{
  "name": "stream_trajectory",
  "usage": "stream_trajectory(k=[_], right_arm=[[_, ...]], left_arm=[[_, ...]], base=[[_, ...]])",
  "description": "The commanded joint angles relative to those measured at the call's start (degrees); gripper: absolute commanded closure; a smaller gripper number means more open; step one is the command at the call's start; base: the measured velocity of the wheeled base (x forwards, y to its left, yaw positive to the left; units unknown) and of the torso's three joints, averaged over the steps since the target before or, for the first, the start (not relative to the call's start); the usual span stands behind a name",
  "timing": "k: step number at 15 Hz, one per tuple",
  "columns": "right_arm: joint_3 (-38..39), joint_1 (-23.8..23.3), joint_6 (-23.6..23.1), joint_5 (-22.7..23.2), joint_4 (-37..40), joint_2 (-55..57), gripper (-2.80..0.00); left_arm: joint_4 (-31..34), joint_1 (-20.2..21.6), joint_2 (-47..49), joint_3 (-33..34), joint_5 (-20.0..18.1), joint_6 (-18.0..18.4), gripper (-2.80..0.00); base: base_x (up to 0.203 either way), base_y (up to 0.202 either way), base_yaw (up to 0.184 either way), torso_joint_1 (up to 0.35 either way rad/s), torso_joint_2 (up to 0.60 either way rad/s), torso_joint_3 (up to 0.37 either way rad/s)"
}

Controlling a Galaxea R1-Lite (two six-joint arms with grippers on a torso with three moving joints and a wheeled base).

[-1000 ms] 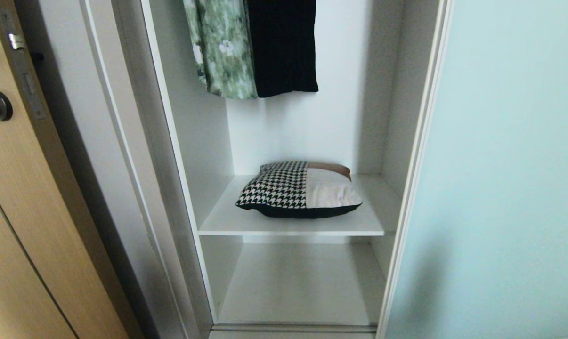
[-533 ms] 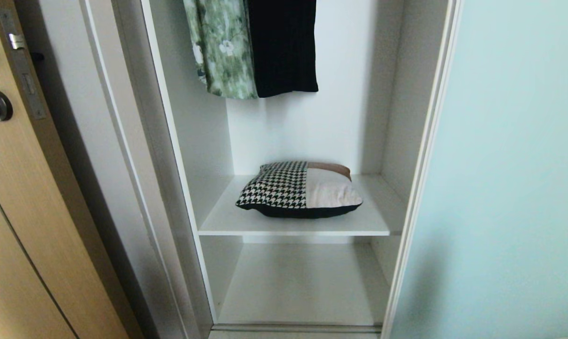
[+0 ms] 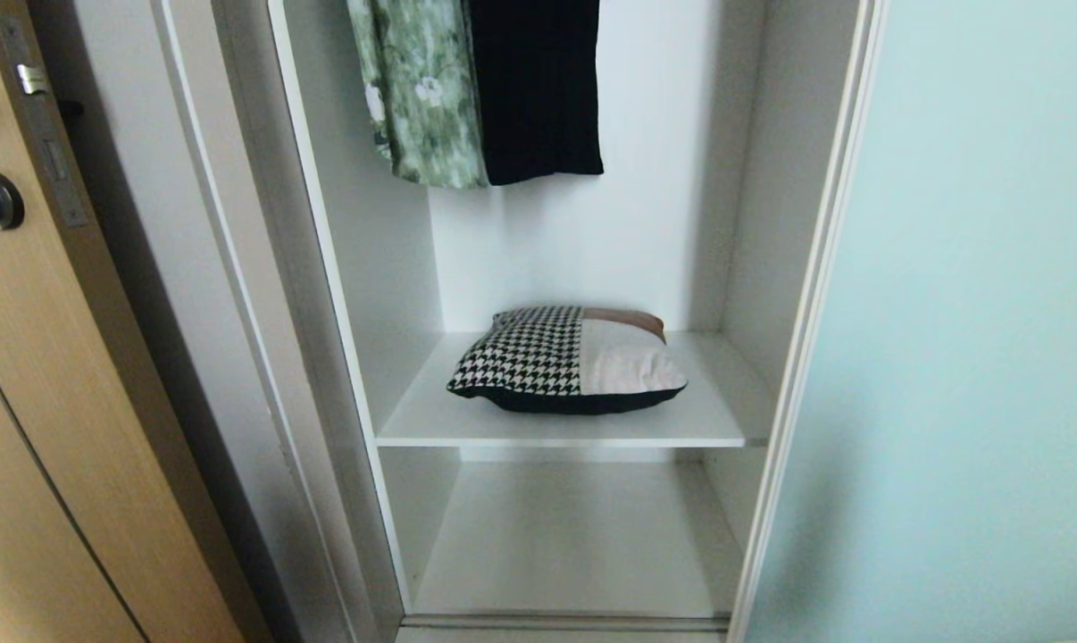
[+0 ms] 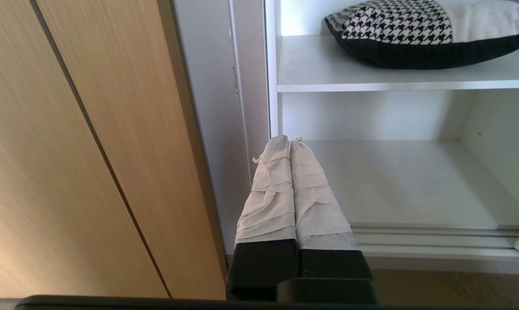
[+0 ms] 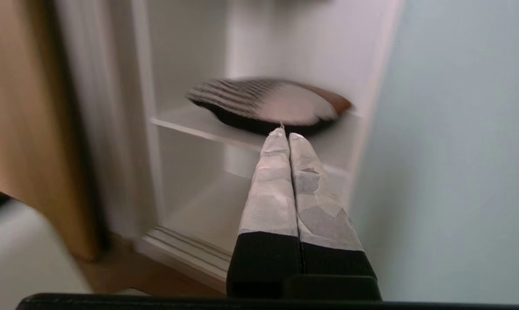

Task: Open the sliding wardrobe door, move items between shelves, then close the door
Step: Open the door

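The sliding wardrobe door [image 3: 967, 339], a pale blue-green frosted panel, is being seen pushed to the right side of the head view, and its silver edge is now sitting a little further right than a second ago, so slightly more of the compartment is being exposed. The opening step is being judged as essentially done.

The pillow [image 3: 567, 360], patterned in black-and-white houndstooth with beige and dark patches, is lying flat on the upper shelf [image 3: 413, 420], well apart from both grippers. The lower shelf [image 3: 565, 545] beneath it is being left bare. Two garments [image 3: 476, 89] are hanging above.

The left gripper [image 4: 289, 142] is being held low beside the wardrobe's left frame, its taped fingers pressed together on nothing. The right gripper [image 5: 285, 135] is likewise being kept pressed together and empty, pointed toward the pillow; its view is being blurred, which suggests it is swinging. Moving the pillow is being judged as the next step.
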Motion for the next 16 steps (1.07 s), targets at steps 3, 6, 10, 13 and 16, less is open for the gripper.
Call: stream_trajectory(k=[3,6,10,13,16], right_arm=[[-12.4,0.5,3.8,7.9,-6.1,24.5,0.0],[-17.4,0.8,5.1,10.3,-15.1,40.0,0.0],[-19.9,6.1,6.2,10.9,-28.9,55.3,0.0],[-20.2,7.8,6.2,10.5,-35.9,64.1,0.0],[-20.5,8.0,6.2,7.1,-44.7,73.2,0.0]], left_arm=[[0.0,0.0,0.2,0.0,0.0,-0.1,0.0],[0.0,0.0,0.2,0.0,0.0,-0.1,0.0],[0.0,0.0,0.2,0.0,0.0,-0.1,0.0],[0.0,0.0,0.2,0.0,0.0,-0.1,0.0],[0.0,0.0,0.2,0.0,0.0,-0.1,0.0]], base=[[0.0,0.0,0.0,0.0,0.0,0.0],[0.0,0.0,0.0,0.0,0.0,0.0],[0.0,0.0,0.0,0.0,0.0,0.0],[0.0,0.0,0.0,0.0,0.0,0.0],[0.0,0.0,0.0,0.0,0.0,0.0]])
